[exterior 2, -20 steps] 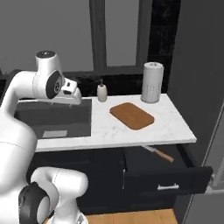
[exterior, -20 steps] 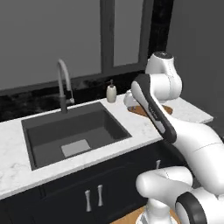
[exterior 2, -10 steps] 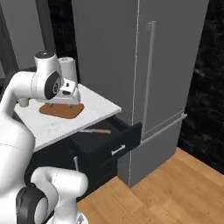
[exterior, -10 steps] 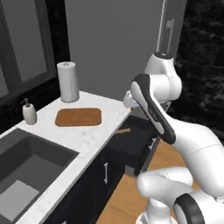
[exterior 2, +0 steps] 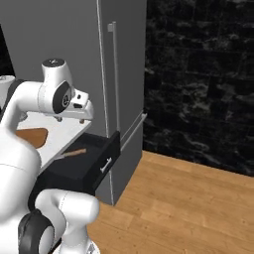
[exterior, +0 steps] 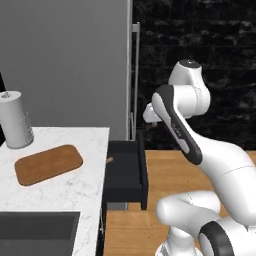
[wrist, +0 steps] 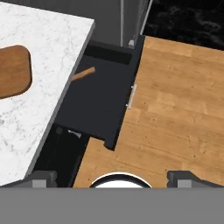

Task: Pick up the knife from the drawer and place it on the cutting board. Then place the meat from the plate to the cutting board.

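The dark drawer (wrist: 98, 105) stands pulled out from under the counter, over the wooden floor. In it lies the knife (wrist: 83, 74); its light brown handle shows, while the blade runs under the counter edge. The same handle (exterior 2: 74, 153) shows in the drawer (exterior 2: 82, 166) in the right base view. The brown cutting board (exterior: 48, 163) lies bare on the marble counter, left of the drawer (exterior: 125, 170). My gripper (wrist: 113, 177) hangs high above the drawer's front, open, with nothing between its fingertips (wrist: 41, 177). The plate and the meat are out of view.
A paper towel roll (exterior: 15, 120) stands behind the board. The sink basin (exterior: 40, 232) lies at the counter's near left. A tall grey fridge (exterior: 70, 65) with a long handle rises just past the drawer. Wooden floor (exterior: 165, 170) spreads to the right.
Both base views have swung right, from the sink past the counter to the drawer, fridge and floor. That is the base moving. The arm keeps its pose.
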You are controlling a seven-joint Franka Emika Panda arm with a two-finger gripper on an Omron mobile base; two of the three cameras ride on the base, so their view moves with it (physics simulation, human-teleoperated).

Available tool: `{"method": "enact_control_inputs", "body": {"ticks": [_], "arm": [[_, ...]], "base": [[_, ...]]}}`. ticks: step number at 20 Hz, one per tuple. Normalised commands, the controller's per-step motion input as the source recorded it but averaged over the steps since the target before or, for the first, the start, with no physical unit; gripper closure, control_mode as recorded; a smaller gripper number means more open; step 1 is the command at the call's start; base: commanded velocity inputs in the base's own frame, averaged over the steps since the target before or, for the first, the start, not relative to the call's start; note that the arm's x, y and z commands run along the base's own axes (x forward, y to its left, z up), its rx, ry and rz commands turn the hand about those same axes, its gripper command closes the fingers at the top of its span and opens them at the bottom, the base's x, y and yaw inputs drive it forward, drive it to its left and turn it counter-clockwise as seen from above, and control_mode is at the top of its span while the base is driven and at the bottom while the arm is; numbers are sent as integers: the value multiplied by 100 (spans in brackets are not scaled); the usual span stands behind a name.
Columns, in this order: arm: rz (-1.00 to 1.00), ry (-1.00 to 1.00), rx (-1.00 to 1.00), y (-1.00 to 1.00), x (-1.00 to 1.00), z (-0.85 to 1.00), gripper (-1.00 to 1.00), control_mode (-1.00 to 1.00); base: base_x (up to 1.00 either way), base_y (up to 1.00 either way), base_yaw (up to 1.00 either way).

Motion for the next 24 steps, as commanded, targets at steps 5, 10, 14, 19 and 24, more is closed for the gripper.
{"method": "enact_control_inputs", "body": {"ticks": [5,10,14,19,24], "arm": [[0,0,0,0,0,0,-100,100],[0,0,0,0,0,0,-100,-100],[0,0,0,0,0,0,-100,-100],[-7,3,0,-5,44,-58,-100,-100],[-13,23,1,0,85,-100,-100,-100]], "base": [[9,22,-6],[0,0,0],[0,0,0],[0,0,0],[0,0,0]]}}
